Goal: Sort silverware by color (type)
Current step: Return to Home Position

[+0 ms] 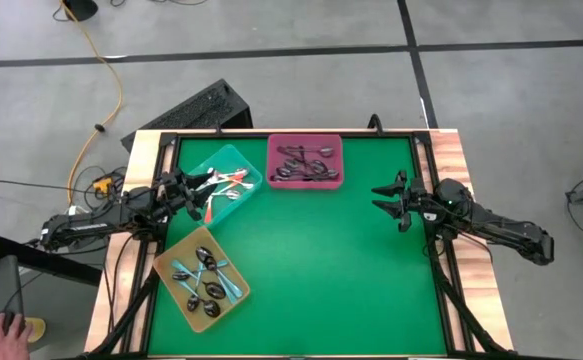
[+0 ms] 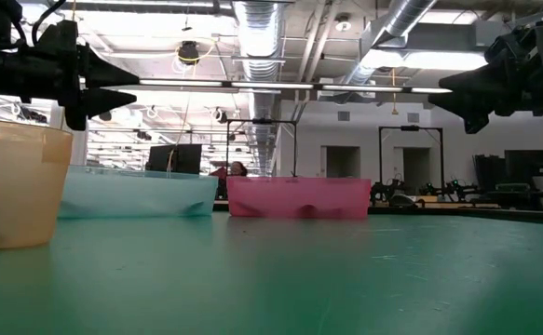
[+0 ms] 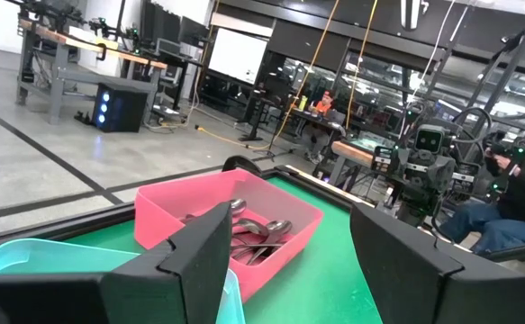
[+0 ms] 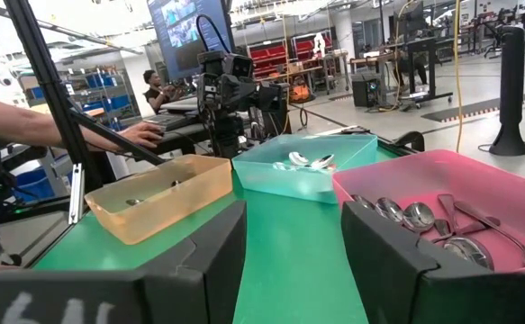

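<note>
Green mat [image 1: 321,260] shows no stray spoon from overhead, so I judge the sorting finished and only the retreat to rest left. The orange-red-handled spoons [image 1: 227,184] lie in the teal tray [image 1: 241,162], the dark spoons [image 1: 306,165] in the pink tray [image 1: 305,139], and the light blue-handled spoons [image 1: 209,275] in the yellow tray [image 1: 176,248]. My left gripper [image 1: 193,186] hangs in the air at the teal tray's near edge, with its fingers spread and nothing between them. The right gripper [image 1: 376,197] hovers over bare mat towards the right side, well apart from every tray, its fingers likewise spread and empty. The level camera shows both held high above the tray walls, which is what I want before pulling back. On the left I would draw the arm straight away from the teal tray at this height, not dipping, since a low fingertip could catch the rim and tip the spoons out. I would leave the fingers parted; closing them gains nothing. The right arm has a free path and can fold back plainly. A person's hand [image 1: 1,335] rests off the table's near-left corner, so I would move the left arm slowly.
</note>
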